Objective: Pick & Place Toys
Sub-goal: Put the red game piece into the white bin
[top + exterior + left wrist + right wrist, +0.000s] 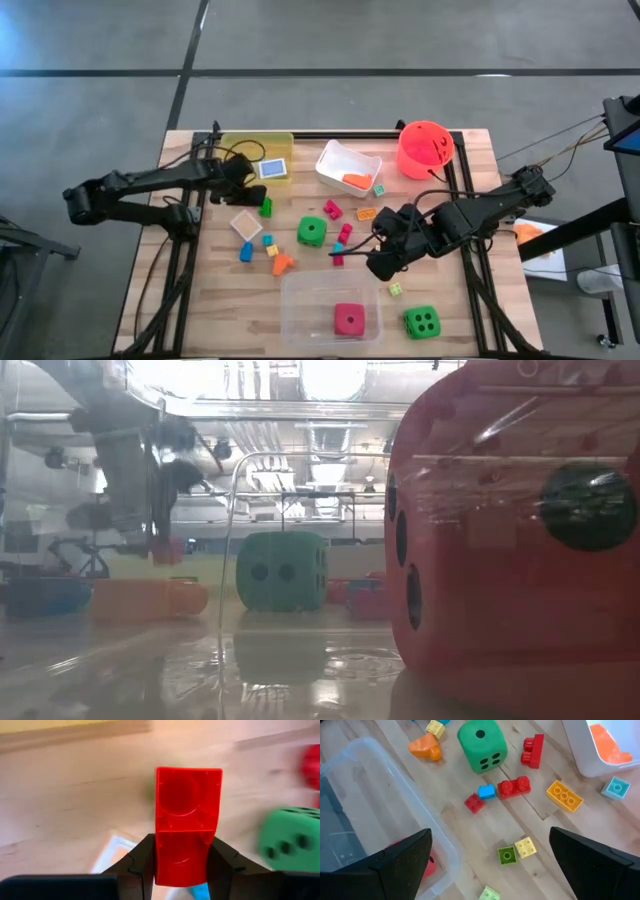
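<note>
Red block [187,820] sits clamped in my left end effector [182,865] above the wooden counter [75,795]; my right end effector [490,855] hangs open. Pink die [510,550] blocks the room.

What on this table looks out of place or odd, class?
Mostly loose toys scattered on the wood. One oddity: the orange block lies tilted among them. The left gripper holds a red block; the right gripper is open above the table.

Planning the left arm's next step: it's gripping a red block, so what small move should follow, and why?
Probably carry it toward the middle of the table and hand it to the right gripper: the left claw is shut on the red block, and the right one is open.
</note>
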`<control>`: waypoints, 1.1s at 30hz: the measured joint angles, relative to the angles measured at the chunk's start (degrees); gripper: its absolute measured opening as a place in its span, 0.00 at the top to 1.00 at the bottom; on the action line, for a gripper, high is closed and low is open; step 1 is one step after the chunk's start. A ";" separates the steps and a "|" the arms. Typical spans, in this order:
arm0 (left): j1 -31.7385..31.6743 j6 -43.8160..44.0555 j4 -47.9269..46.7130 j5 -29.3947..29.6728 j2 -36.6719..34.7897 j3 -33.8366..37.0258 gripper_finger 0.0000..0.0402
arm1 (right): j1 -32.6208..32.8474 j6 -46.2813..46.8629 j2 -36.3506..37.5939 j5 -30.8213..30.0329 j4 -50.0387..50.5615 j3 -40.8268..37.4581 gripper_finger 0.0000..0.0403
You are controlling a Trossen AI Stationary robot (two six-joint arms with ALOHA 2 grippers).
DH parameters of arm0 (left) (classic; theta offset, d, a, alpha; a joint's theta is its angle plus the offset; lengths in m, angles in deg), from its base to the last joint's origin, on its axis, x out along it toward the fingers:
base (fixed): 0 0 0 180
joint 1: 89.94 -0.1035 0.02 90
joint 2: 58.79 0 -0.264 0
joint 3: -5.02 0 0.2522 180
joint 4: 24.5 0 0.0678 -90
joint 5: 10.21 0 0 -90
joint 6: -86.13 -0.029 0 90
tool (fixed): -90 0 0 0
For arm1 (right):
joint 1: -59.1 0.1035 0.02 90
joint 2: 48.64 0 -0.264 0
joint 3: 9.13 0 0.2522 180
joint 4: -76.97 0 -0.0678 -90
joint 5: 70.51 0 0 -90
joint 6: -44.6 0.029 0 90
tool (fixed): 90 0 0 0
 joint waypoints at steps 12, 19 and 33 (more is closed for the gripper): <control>4.64 5.14 15.75 -15.48 -13.68 -2.68 0.71 | -7.42 -15.44 0.02 -0.97 -16.53 -0.28 0.02; 13.22 13.07 38.25 -19.47 -13.97 -2.68 0.72 | -11.07 -39.15 0.04 -1.08 -33.20 -0.33 0.02; 26.13 16.73 60.80 -18.09 -5.63 -4.78 0.72 | -17.60 -54.33 -0.57 18.01 -53.43 0.00 0.02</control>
